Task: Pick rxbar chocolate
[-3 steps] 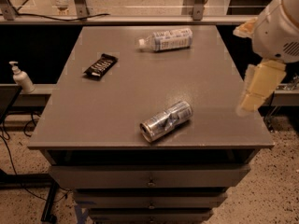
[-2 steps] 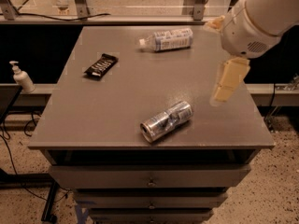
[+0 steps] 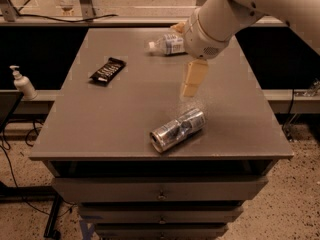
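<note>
The rxbar chocolate point(image 3: 107, 71), a flat black bar with white lettering, lies on the grey table point(image 3: 100, 129) at the left rear. My gripper point(image 3: 192, 79) hangs from the white arm over the middle of the table, well to the right of the bar and just above and behind the silver can point(image 3: 178, 129). It holds nothing that I can see.
The silver can lies on its side near the front edge. A clear plastic bottle point(image 3: 167, 44) lies at the back, partly behind the arm. A soap dispenser point(image 3: 22, 83) stands off the table to the left. Drawers sit below the tabletop.
The arm has swung left from the table's right edge to over its middle, toward the can and bar. The objects on the table have not moved.
</note>
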`<state>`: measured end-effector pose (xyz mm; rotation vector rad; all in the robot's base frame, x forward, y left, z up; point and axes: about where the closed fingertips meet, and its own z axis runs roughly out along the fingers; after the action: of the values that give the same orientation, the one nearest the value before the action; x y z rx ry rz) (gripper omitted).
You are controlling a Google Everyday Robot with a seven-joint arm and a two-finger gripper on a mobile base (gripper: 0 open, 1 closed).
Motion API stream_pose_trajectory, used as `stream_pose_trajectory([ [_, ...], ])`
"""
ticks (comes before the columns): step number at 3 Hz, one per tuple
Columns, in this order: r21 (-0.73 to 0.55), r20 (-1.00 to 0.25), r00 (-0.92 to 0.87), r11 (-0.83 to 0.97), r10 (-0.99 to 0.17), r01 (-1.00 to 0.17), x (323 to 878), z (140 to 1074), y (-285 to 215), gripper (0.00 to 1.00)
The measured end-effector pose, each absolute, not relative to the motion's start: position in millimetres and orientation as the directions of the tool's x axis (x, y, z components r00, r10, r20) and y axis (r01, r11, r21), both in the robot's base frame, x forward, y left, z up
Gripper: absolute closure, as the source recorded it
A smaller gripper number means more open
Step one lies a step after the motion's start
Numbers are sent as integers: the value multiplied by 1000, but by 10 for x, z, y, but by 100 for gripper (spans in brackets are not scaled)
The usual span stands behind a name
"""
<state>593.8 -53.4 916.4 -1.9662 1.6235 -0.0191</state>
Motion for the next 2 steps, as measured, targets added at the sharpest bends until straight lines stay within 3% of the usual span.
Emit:
stream_pose_trajectory([
  [2, -439, -355, 279, -104, -892, -892, 5948, 9198, -534, 0],
])
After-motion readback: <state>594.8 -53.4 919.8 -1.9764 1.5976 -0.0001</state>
